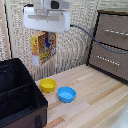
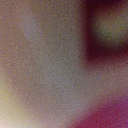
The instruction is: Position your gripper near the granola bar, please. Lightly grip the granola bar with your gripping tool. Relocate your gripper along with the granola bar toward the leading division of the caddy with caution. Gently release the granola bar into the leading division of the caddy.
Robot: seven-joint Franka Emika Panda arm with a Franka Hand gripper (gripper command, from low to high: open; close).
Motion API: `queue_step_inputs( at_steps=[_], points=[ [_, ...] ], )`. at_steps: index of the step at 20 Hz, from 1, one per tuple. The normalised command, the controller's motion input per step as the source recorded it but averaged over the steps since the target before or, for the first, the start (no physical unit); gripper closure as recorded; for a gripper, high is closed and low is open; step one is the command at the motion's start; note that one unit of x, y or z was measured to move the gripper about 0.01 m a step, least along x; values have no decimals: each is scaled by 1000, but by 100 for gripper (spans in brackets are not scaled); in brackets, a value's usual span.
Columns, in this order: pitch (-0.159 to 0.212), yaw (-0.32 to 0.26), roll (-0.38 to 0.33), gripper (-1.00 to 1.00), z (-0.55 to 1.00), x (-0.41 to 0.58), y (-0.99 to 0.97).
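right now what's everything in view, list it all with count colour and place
granola bar: one, orange, red and yellow box with a white patch, held in the air under the gripper, above the table
caddy: one, black, with inner partition walls, at the exterior view's lower left
yellow bowl: one, on the table beside the caddy
blue bowl: one, on the table, just to the exterior view's right of the yellow bowl
drawer cabinet: one, brown wood with metal handles, at the exterior view's right
table: one, light wood
wrist view: too blurred to name anything
gripper: one, white head, fingers closed on the granola bar
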Motion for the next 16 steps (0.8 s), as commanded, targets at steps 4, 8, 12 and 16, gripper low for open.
queue_step_inputs(
  at_steps=[4, 8, 12, 16],
  points=[
    [37, -163, 0, 100, -34, 0, 719],
    [46, -149, 0, 100, -52, 0, 736],
    [48, -156, 0, 100, -58, 0, 730],
    [44, -156, 0, 100, -79, 0, 743]
  ],
)
